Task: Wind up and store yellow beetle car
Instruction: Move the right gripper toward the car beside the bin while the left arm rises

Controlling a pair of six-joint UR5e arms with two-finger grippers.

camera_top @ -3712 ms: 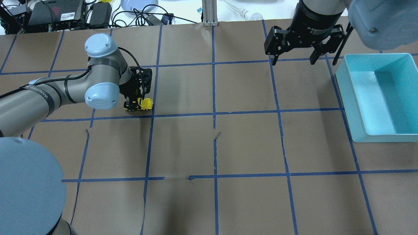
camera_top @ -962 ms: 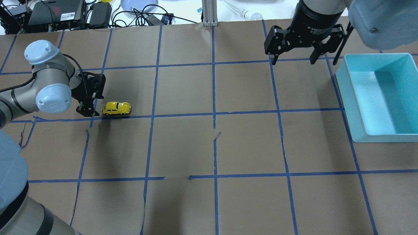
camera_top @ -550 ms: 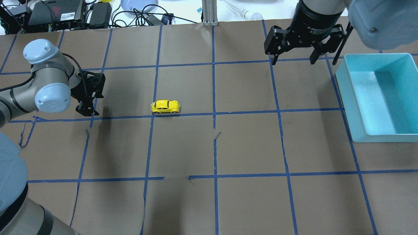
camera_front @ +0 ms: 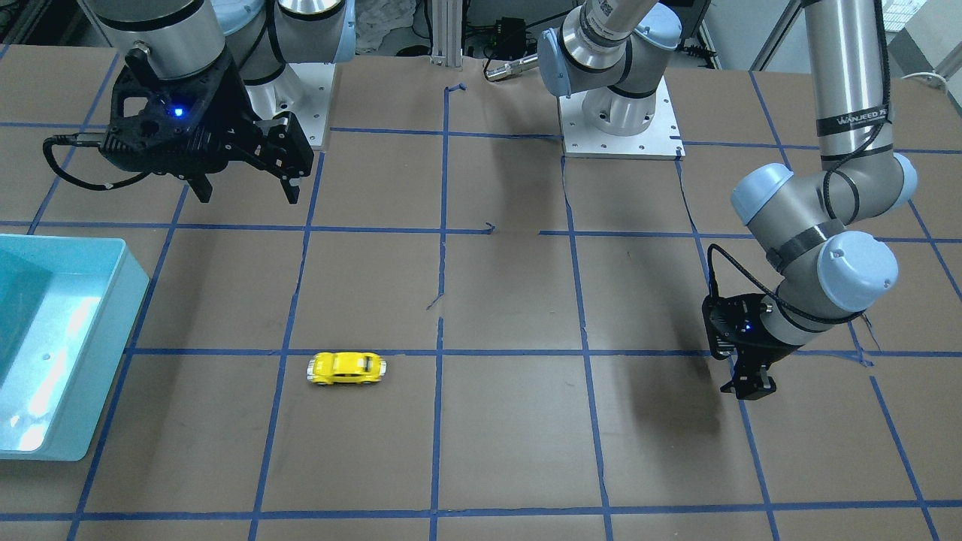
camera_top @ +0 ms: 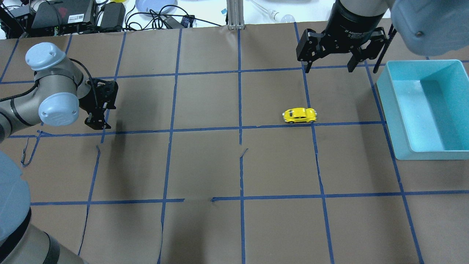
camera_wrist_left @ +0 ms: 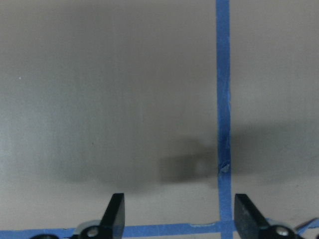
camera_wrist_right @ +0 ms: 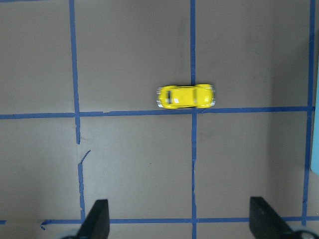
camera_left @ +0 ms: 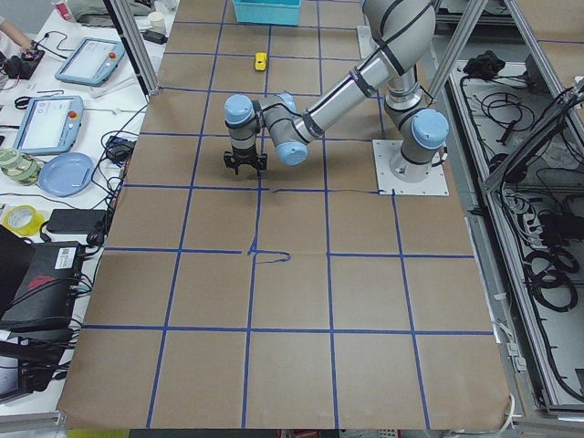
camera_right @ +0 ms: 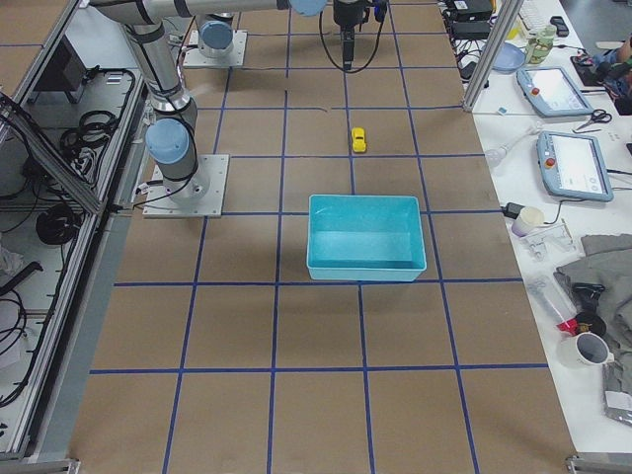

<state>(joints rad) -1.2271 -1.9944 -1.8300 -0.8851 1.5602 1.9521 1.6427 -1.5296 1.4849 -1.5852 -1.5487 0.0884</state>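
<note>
The yellow beetle car (camera_top: 299,115) stands on its wheels on the brown table, free of both grippers, just above a blue tape line. It also shows in the front view (camera_front: 346,368) and the right wrist view (camera_wrist_right: 186,96). My left gripper (camera_top: 96,124) is open and empty, low over the table far to the car's left; the left wrist view (camera_wrist_left: 179,209) shows only bare paper and tape between its fingers. My right gripper (camera_top: 328,66) is open and empty, raised beyond the car.
A teal bin (camera_top: 385,102) sits on the table, to the right of the car, and holds nothing visible. Cables, boxes and a plate lie beyond the table's far edge (camera_top: 110,14). The brown paper has small tears along the tape lines.
The left gripper let go of the car and pulled back to the left. The car has rolled right across the table into the right half. The right arm has not moved.
</note>
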